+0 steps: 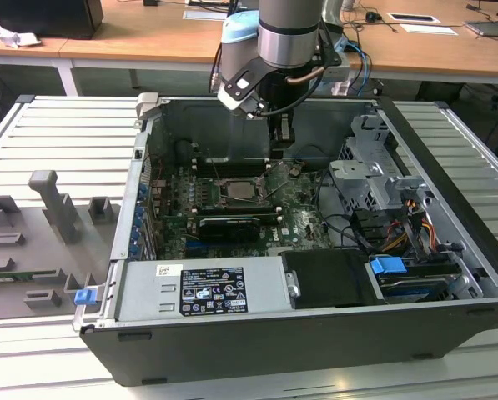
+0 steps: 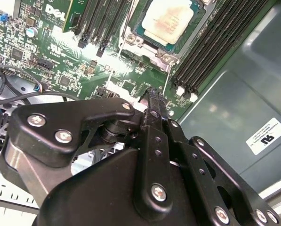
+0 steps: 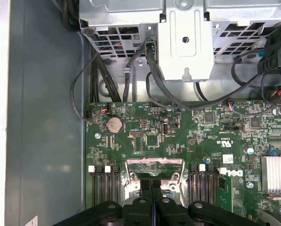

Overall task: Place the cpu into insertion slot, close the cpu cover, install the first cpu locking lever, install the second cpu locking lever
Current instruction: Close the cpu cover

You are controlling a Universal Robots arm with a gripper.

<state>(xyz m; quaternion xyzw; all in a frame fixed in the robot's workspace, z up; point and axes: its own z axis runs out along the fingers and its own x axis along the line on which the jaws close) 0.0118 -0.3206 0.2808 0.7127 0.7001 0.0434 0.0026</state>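
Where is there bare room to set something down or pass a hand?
Free: the ribbed grey metal table behind the grey fixture tray and on the exterior view's right of the black computer case. Inside, a bare grey panel borders the green circuit board. Crowded: silver drive cage with black cables, and around the black gripper.

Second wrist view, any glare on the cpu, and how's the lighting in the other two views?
Second wrist view: the cpu is washed pale by glare, and a white patch burns out on the board. First wrist view: a pinkish sheen on the cpu cover. Exterior view: even room light, the case shaded inside.
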